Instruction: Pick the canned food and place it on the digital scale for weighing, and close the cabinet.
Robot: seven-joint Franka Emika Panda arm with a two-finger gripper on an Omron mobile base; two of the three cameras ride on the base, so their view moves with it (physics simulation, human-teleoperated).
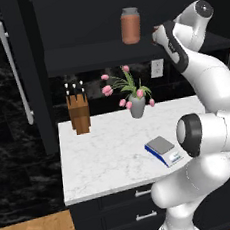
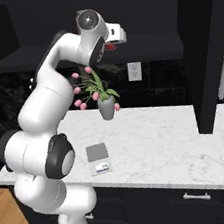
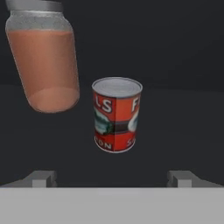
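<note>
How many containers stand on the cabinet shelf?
2. The can stands upright on the shelf, in line with the open gripper. The jar stands apart from it, at its left in the hand view. More may be hidden behind the arm.

The canned food (image 3: pixel 116 114) stands upright at the middle of the frame on a dark shelf (image 3: pixel 183 127), its red label with white lettering and a pale patch facing the camera, its silver lid visible. At the upper left, a terracotta-orange jar (image 3: pixel 43 61) with a grey lid (tilted in this view) stands apart from the can. The gripper (image 3: pixel 113 178) fingertips sit wide apart at the bottom edge, clear of the can.
</note>
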